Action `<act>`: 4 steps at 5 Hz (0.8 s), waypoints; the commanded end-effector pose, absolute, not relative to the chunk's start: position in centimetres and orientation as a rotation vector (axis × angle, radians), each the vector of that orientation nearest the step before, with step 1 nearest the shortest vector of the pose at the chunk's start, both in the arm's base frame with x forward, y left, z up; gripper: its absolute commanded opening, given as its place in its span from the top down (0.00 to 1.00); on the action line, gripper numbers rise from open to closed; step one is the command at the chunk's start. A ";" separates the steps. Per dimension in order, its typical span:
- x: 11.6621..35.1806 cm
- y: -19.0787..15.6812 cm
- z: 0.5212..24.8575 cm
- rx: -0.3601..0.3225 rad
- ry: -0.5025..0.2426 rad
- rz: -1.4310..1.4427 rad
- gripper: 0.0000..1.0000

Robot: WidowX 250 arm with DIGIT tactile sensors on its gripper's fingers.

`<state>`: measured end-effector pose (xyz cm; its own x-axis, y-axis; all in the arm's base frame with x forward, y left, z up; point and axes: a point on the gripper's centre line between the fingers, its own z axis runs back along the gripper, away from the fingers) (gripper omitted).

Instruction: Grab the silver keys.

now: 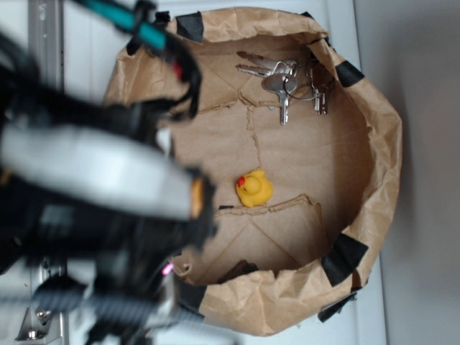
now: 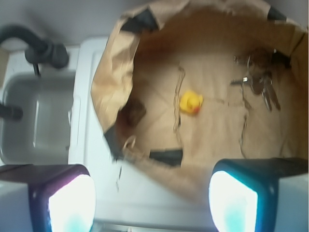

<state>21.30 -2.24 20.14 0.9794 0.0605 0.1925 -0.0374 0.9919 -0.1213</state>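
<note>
Nothing of the task has been carried out yet, as far as can be judged. The silver keys (image 1: 287, 80) lie untouched on the floor of the brown paper bag (image 1: 377, 165), spread out close to its wall, with one key blade pointing toward the bag's middle. In the wrist view the same bunch (image 2: 258, 82) is seen at the far right side of the bag's floor, near the crumpled wall and well apart from the gripper (image 2: 152, 200).

The gripper's two fingers are seen at the bottom corners of the wrist view, set wide apart with nothing between them — the jaws stand wide and empty. They are held above and outside the bag's near rim, not yet lowered into it. In the exterior view the arm (image 1: 93, 180) is blurred and fills the left side, so its exact pose cannot be read there.

A small yellow rubber duck (image 1: 254, 189) sits near the middle of the bag's floor, between the gripper's side and the keys, well apart from the bunch. Beyond the bag a grey sink (image 2: 38, 116) with a dark faucet (image 2: 41, 48) is shown at the left of the wrist view.

All the work is judged to be left — the gripper is to be carried over the rim and past the duck, lowered onto the bunch, closed and lifted
</note>
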 end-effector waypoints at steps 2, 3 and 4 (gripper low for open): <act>24.4 1.4 16.4 -0.067 -0.418 0.187 0.00; 25.3 2.1 14.8 -0.037 -0.447 0.230 0.00; 26.4 2.3 12.6 0.042 -0.505 0.276 0.00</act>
<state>25.83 2.54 11.43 0.8554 0.2589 0.4487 -0.2801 0.9598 -0.0198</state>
